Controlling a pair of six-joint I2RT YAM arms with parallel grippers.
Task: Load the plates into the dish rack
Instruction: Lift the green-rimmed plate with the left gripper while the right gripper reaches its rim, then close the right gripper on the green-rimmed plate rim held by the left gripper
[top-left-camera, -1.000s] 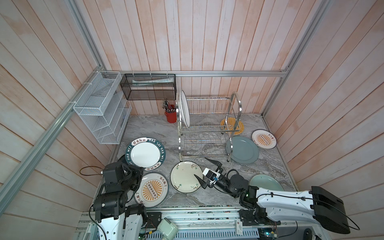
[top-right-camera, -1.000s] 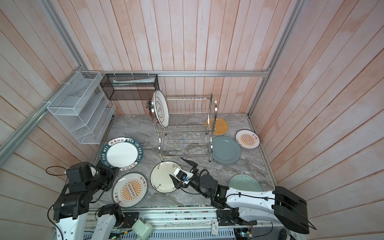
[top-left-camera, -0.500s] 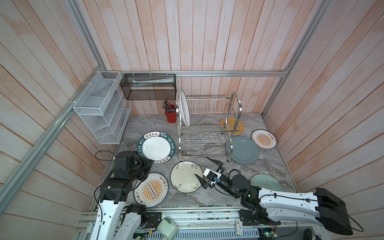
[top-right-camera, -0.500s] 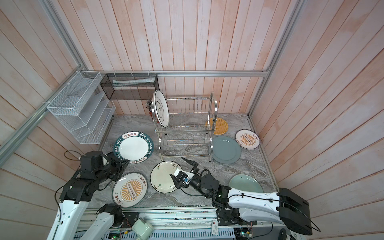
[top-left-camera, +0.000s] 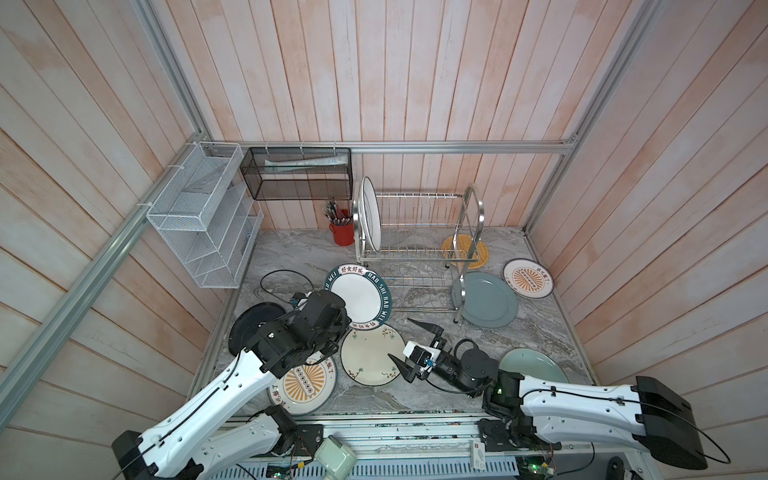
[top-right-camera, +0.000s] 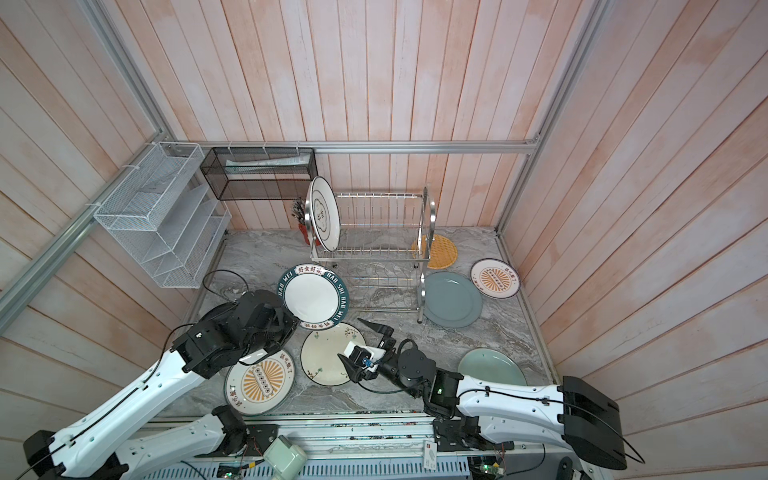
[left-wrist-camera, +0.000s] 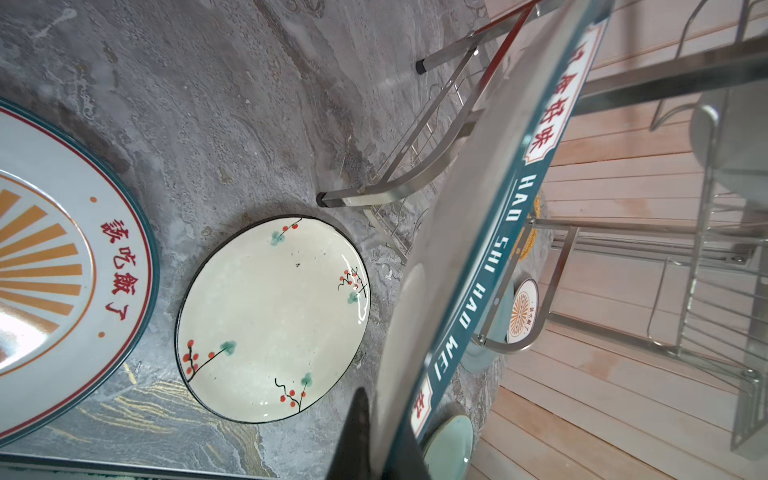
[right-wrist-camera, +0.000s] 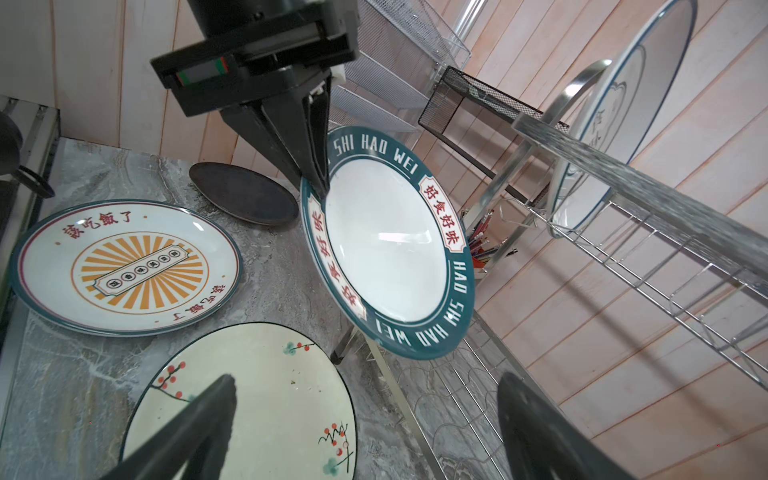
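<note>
My left gripper (top-left-camera: 344, 321) (right-wrist-camera: 316, 179) is shut on the rim of the dark-lettered plate (top-left-camera: 360, 297) (left-wrist-camera: 478, 249), which hangs tilted above the table just in front of the dish rack (top-left-camera: 415, 249) (top-right-camera: 376, 249). One white plate (top-left-camera: 370, 216) stands at the left end of the rack's upper tier. My right gripper (top-left-camera: 400, 338) (right-wrist-camera: 365, 379) is open and holds nothing, over the right edge of the cream floral plate (top-left-camera: 365, 353). Flat on the table lie a sunburst plate (top-left-camera: 303, 384), a black plate (top-left-camera: 251, 322), a grey-blue plate (top-left-camera: 486, 299), a pale green plate (top-left-camera: 534, 368), a second sunburst plate (top-left-camera: 528, 277) and an orange lattice plate (top-left-camera: 465, 251).
A white mesh organiser (top-left-camera: 203, 220) and a black mesh basket (top-left-camera: 297, 174) hang on the walls at the back left. A red cup of utensils (top-left-camera: 343, 230) stands left of the rack. A black cable (top-left-camera: 282, 276) loops over the table behind my left arm.
My left arm has carried the dark-lettered plate to the right, towards the rack, uncovering the black plate. The right gripper has stayed open and almost still.
</note>
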